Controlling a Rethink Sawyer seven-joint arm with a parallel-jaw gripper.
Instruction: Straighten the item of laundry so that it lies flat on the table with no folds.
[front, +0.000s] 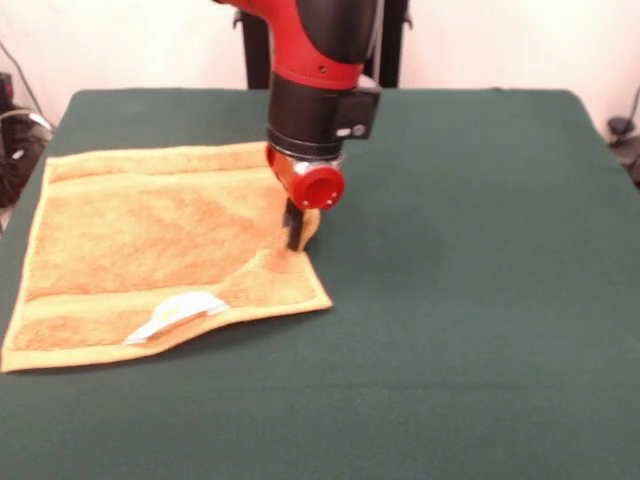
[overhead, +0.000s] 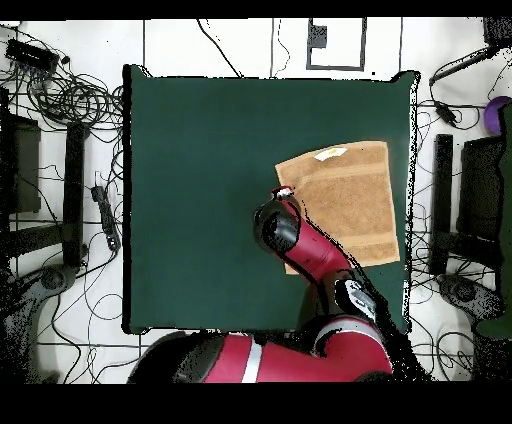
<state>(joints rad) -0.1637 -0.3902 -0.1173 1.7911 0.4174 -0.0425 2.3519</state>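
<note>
Towel lies on the left half of the table in the front view, mostly spread, its white tag near the front hem and its right edge drawn up into a small peak under the gripper. To finish well, I would judge that raised edge should be carried rightward and low, away from the towel's middle, then let go only once the cloth is taut and flat. The arm comes down steeply from the far side, wrist nearly vertical; the jaws look pinched shut on the towel's edge.
</note>
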